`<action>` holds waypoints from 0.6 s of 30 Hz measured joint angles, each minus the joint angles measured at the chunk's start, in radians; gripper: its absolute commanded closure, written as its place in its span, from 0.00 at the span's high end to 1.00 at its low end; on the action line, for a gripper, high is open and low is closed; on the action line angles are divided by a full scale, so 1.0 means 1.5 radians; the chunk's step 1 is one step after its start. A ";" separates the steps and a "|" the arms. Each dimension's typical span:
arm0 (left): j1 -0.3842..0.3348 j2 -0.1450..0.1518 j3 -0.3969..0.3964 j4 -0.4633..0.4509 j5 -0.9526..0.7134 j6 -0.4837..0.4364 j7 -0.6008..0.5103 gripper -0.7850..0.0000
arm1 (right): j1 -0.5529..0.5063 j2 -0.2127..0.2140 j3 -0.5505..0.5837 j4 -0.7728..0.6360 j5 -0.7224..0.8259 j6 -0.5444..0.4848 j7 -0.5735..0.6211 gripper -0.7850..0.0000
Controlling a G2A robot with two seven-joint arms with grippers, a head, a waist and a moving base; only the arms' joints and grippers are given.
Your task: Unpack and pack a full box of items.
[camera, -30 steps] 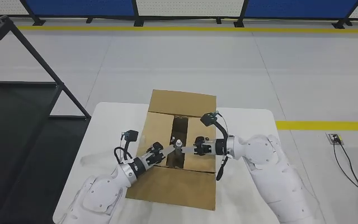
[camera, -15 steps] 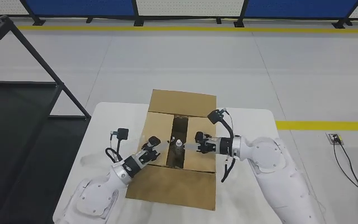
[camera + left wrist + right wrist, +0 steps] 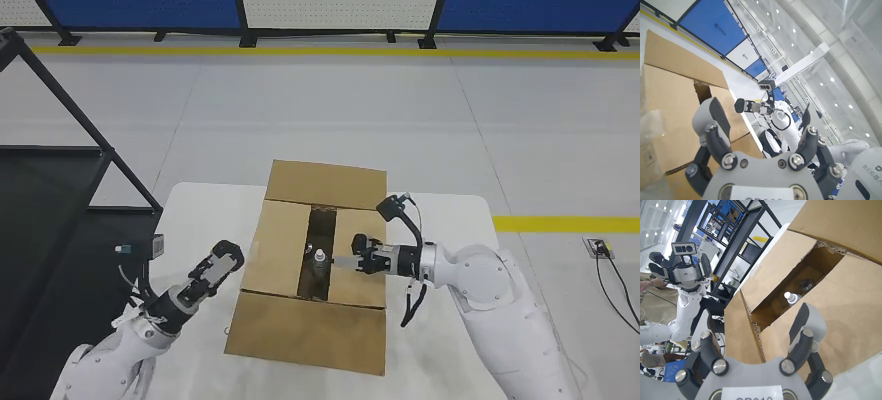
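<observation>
"Cardboard box (image 3: 300, 335) — where?"
"Centre of the table (image 3: 190, 210), flaps ajar, white bottle (image 3: 319, 258) upright in the gap. Right gripper (image 3: 358, 252) over its right flap, left gripper (image 3: 222, 256) toward the table's left edge — both spread, empty."

an industrial hall set up as a robot lab. blue partition panels (image 3: 140, 12) and a yellow floor line (image 3: 300, 50) edge the floor. a high white ceiling (image 3: 848, 47) with rows of lights spans metal racks (image 3: 728, 220).
</observation>
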 measured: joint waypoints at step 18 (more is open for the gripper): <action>0.050 0.037 -0.141 0.111 -0.191 0.041 -0.348 1.00 | 0.152 -0.021 -0.019 0.265 0.000 0.034 -0.313 1.00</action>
